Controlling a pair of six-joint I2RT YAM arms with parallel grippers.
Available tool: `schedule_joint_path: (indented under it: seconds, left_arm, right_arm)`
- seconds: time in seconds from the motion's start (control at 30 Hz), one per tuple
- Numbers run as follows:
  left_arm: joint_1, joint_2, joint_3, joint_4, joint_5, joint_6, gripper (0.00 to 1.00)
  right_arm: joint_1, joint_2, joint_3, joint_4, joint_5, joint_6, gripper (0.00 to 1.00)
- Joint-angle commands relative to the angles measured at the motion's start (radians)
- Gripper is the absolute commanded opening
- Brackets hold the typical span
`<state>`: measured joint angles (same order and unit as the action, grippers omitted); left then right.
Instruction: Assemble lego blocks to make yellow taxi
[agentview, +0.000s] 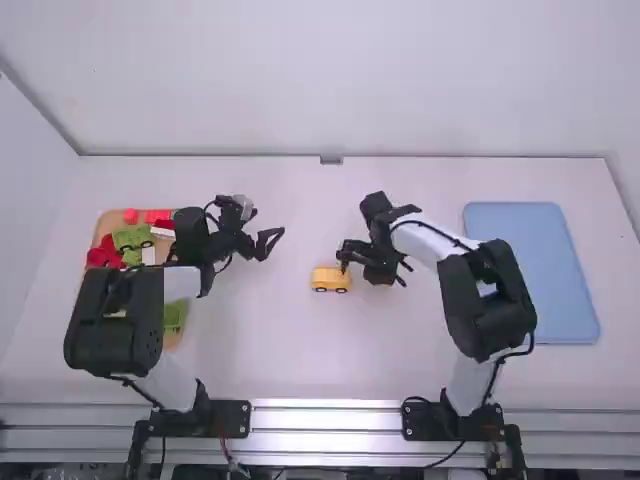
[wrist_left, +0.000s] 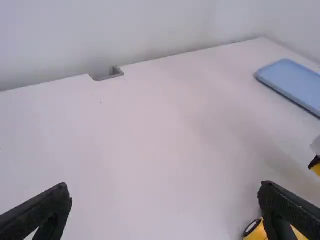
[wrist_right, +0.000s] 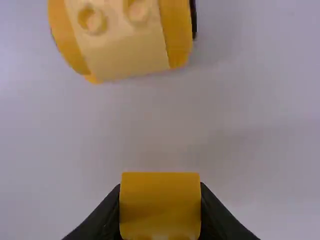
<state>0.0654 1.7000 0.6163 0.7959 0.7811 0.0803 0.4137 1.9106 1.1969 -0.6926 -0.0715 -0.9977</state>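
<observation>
In the high view the yellow taxi body, with black wheels, stands on the table between the arms. My right gripper is low over the table just right of it. The right wrist view has a yellow block clamped in my right gripper; the studded taxi body lies apart from this block. Farther left, my left gripper stands open above the table, with nothing between its fingers. The left wrist view confirms the wide gap of my left gripper, with part of the taxi body behind one finger.
At the far left a wooden tray holds red, green and white pieces, partly under the left arm. A blue tray lies at the right side of the table. A small grey bracket sits at the back edge.
</observation>
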Motion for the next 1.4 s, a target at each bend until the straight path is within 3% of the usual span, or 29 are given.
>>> schedule_joint_path:
  seconds: [0.0, 0.3, 0.37, 0.4, 0.47, 0.5, 0.63, 0.87, 1.07, 1.2, 1.37]
  left_arm:
    - [0.007, 0.003, 0.012, 0.0, 0.014, 0.021, 0.99]
    - [0.007, 0.003, 0.012, 0.0, 0.014, 0.014, 0.99]
    - [0.008, 0.003, 0.012, -0.003, 0.014, 0.014, 0.99]
    - [0.006, 0.003, 0.012, -0.004, 0.014, 0.014, 0.99]
    - [0.008, 0.003, 0.012, -0.006, 0.014, 0.014, 0.99]
    - [0.006, 0.003, 0.012, -0.006, 0.014, 0.014, 0.99]
    - [0.007, 0.003, 0.012, -0.007, 0.014, 0.014, 0.99]
    - [0.006, 0.003, 0.012, -0.003, 0.01, 0.015, 0.99]
    - [0.008, 0.003, 0.012, 0.002, -0.034, 0.022, 0.99]
    - [0.008, 0.003, 0.012, -0.006, -0.094, 0.021, 0.99]
    - [0.006, 0.003, 0.012, -0.006, -0.094, 0.021, 0.99]
  right_arm:
    - [0.006, 0.037, -0.016, 0.029, -0.007, -0.051, 0.0]
    - [0.006, 0.126, 0.043, 0.003, 0.005, -0.047, 0.01]
    - [0.007, 0.126, 0.05, 0.009, 0.021, -0.021, 0.19]
    - [0.007, 0.126, 0.055, 0.008, 0.019, -0.022, 0.36]
    - [0.006, 0.126, 0.061, 0.006, 0.015, -0.024, 0.56]
    - [0.006, 0.126, 0.066, 0.0, 0.015, -0.018, 0.74]
    - [0.01, 0.126, 0.098, -0.061, -0.001, -0.017, 0.98]
    - [0.025, 0.097, 0.217, -0.205, -0.042, -0.028, 0.99]
    - [0.003, 0.019, 0.276, -0.206, -0.068, -0.01, 0.99]
    - [-0.057, -0.058, 0.263, -0.204, -0.201, -0.025, 0.99]
    - [-0.187, -0.096, 0.169, -0.121, -0.448, -0.105, 0.99]
